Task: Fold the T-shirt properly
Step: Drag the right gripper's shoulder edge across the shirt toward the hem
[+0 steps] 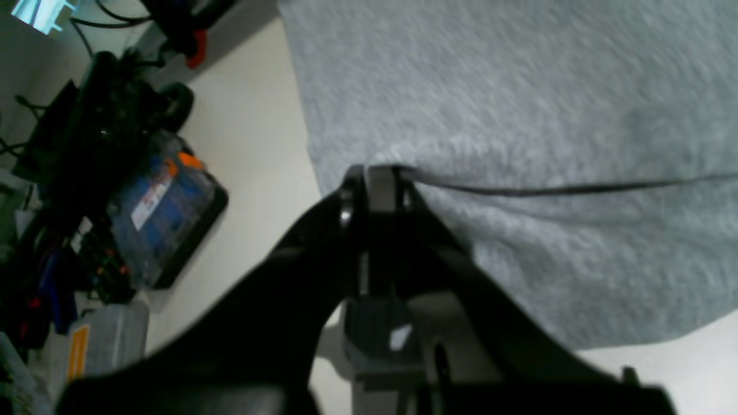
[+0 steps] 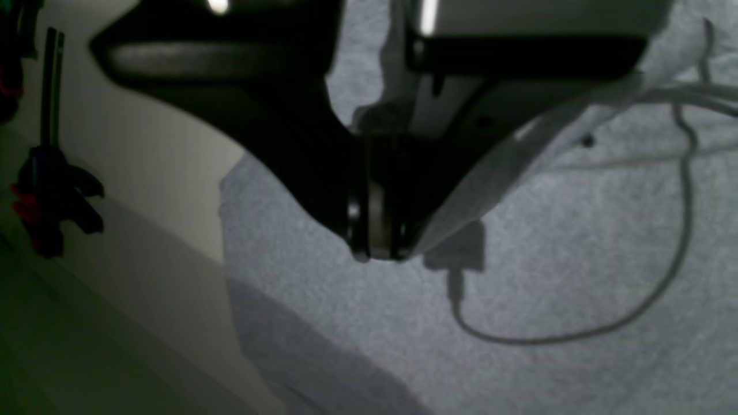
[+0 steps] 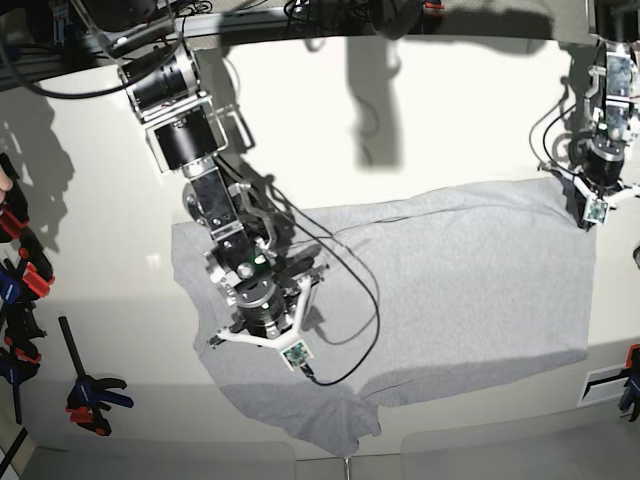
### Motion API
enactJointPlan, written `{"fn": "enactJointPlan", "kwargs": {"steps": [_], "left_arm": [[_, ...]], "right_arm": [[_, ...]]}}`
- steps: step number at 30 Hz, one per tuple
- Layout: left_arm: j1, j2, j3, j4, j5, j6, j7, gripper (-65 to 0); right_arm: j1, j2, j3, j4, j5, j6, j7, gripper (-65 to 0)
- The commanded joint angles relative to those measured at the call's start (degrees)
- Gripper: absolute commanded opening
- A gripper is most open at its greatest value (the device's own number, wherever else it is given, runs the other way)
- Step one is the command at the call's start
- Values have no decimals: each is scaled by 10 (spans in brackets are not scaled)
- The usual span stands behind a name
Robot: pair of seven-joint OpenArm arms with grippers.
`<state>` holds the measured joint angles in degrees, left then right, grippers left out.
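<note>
The light grey T-shirt (image 3: 450, 290) lies spread on the white table (image 3: 450, 130), plain side up. My left gripper (image 3: 588, 202) is at the shirt's far right corner. In the left wrist view the left gripper (image 1: 377, 176) is shut on the T-shirt (image 1: 519, 86) edge, where the cloth puckers and a crease runs off to the right. My right gripper (image 3: 258, 325) stands over the shirt's left part. Seen from the right wrist, the right gripper (image 2: 377, 251) is shut, its tips down at the T-shirt (image 2: 576, 259), with a fold of cloth pinched between them.
A thin cable (image 3: 350, 330) from the right arm's camera loops over the shirt. Clamps (image 3: 85, 395) sit along the table's left edge. Off the table's side, a blue toolbox (image 1: 161, 213) and dark clutter lie on the floor.
</note>
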<state>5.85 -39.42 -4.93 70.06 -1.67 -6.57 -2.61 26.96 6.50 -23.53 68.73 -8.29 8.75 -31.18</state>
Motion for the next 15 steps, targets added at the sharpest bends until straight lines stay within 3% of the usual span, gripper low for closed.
{"fn": "enactJointPlan", "kwargs": {"steps": [1,5,11,15], "left_arm": [[-10,-14,-6,7,-3,4,-12,-650],[-13,-14,-6,2,4,-15,-2,-650],[-49,-14,-6,-46,6,-23,12,-650],[-77,-12,-6,-86,5,-23,32,-650]], "right_arm": [[19,0,3,10,-2,-7,14,-650],[19,0,3,10,-2,-13,11,-650],[19,-2,3,10,-35,-137,-18,-650],[19,-2,7,10,-67,-142,-38,-650]]}}
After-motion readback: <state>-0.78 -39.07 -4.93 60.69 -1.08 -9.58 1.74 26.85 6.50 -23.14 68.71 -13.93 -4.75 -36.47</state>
